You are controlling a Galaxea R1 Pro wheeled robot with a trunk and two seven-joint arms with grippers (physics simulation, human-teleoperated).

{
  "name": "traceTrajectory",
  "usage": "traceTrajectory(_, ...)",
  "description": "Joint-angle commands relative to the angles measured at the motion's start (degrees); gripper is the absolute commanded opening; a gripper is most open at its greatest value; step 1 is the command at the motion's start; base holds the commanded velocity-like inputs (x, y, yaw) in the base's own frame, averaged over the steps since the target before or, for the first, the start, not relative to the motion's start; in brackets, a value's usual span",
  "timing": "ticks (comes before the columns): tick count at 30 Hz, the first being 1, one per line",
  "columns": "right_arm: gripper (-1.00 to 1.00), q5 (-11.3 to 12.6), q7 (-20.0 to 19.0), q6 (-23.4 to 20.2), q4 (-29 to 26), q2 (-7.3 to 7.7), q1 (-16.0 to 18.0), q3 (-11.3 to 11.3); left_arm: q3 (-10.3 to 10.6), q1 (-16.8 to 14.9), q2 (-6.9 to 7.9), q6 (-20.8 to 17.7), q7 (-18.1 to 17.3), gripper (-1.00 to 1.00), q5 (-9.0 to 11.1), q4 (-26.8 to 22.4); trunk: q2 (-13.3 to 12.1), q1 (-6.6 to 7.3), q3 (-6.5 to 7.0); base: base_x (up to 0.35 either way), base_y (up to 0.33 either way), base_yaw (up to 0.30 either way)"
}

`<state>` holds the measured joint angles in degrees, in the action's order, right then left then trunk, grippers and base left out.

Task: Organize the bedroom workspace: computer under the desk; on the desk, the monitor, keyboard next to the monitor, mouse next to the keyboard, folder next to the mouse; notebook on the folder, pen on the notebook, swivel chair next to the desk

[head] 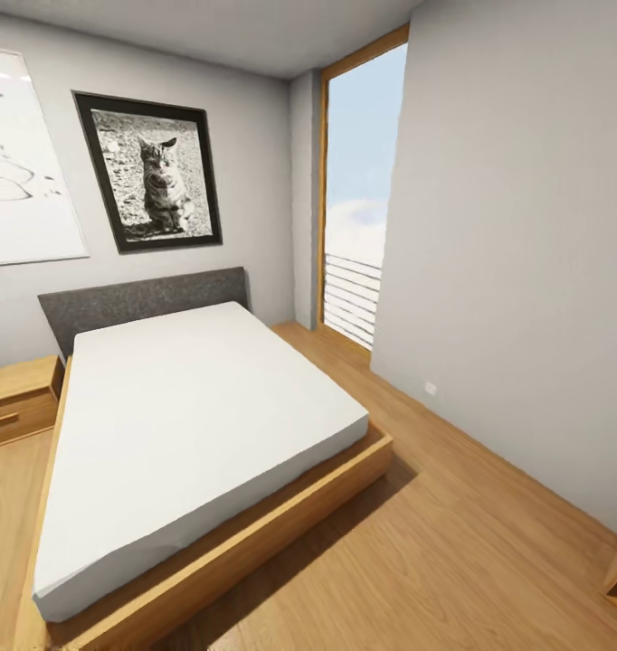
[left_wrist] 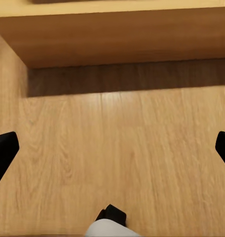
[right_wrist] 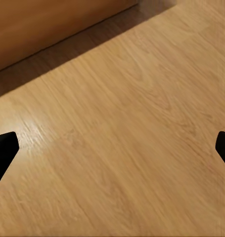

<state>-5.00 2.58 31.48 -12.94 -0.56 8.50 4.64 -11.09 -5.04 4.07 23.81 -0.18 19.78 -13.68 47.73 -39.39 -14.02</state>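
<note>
None of the task's things are in sight; the computer, monitor, keyboard, mouse, folder, notebook, pen, swivel chair and desk are all out of view. My left gripper [left_wrist: 112, 148] is open over bare wooden floor, its black fingertips [left_wrist: 3, 150] spread wide apart, with nothing between them. A wooden frame side [left_wrist: 122, 42] rises beyond it. My right gripper [right_wrist: 112, 148] is also open and holds nothing, with its fingertips [right_wrist: 2, 153] far apart over the floor planks.
In the head view a bed [head: 191, 425] with a white mattress, wooden frame and grey headboard takes up the left and middle. A wooden nightstand [head: 14, 398] stands at its left. A grey wall [head: 517, 271] and tall window [head: 358, 208] are on the right, with wooden floor [head: 453, 561] between.
</note>
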Motion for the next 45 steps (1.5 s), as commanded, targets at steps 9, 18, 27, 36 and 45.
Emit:
traceTrajectory(9, 1.00, -0.54, 0.17, 0.16, 0.02, -0.05, 0.03, 0.46, 0.32, -0.05, -0.03, 0.20, -0.08, 1.00, 0.24, 0.06, 0.06, -0.01, -0.36, 0.000, 0.000, 0.272)
traceTrajectory(18, 1.00, -0.54, 0.19, 0.19, 0.02, -0.05, 0.03, 0.46, 0.36, -0.05, -0.03, 0.21, -0.09, 1.00, 0.20, 0.06, 0.06, -0.01, -0.50, 0.000, 0.000, 0.274)
traceTrajectory(27, 1.00, -0.54, 0.15, 0.25, 0.02, -0.05, 0.03, 0.46, 0.44, -0.05, -0.07, 0.19, -0.09, 1.00, 0.11, 0.06, 0.06, -0.01, -0.52, 0.000, 0.000, 0.279)
traceTrajectory(36, 1.00, -0.54, 0.15, 0.25, 0.02, -0.02, 0.03, 0.49, 0.42, -0.05, 0.12, 0.27, -0.03, 1.00, 0.22, 0.12, 0.06, -0.01, -0.52, 0.000, 0.000, 0.282)
traceTrajectory(45, 1.00, -0.53, 0.15, 0.33, 0.01, 0.00, 0.03, 0.70, 0.51, -0.05, 1.89, 10.21, -0.14, 1.00, 0.23, 10.47, 0.06, -0.01, -0.52, 0.000, 0.000, 0.282)
